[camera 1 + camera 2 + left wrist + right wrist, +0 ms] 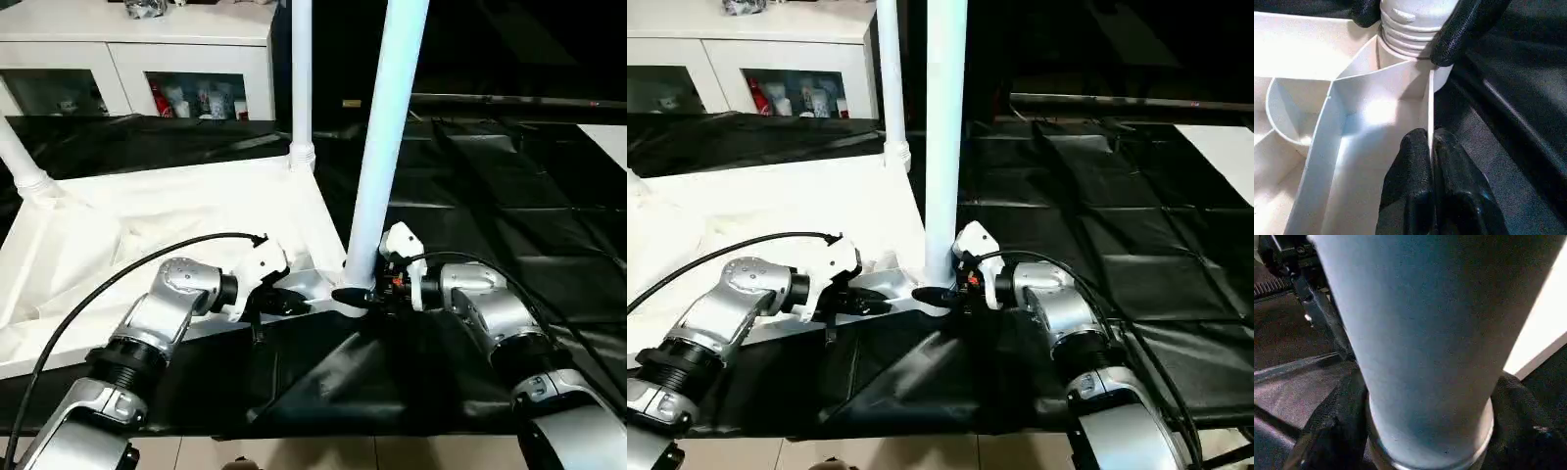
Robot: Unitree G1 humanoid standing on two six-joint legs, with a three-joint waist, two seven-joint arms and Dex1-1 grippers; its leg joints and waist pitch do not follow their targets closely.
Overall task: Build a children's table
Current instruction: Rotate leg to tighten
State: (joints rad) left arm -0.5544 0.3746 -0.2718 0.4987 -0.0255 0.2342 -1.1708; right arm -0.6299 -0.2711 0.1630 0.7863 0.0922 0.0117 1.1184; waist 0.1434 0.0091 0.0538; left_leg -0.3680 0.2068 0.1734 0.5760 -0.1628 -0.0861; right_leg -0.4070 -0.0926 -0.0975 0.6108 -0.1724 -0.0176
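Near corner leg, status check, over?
Left gripper pinched shut on tabletop rim. Right gripper around the near leg at its corner socket. Leg upright, two more legs standing. Nothing in the way.

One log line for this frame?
left tool: shut on tabletop rim | right tool: around near leg base | legs standing: three

Both forearms are silver metal, ribbed at black collar rings near the elbows. White plastic housings cap each wrist. A black cable loops from the left arm point(147, 333) to its wrist; another arcs along the right arm point(495, 313), where small red wiring shows. The claw fingers point(1415, 196) are matte black.
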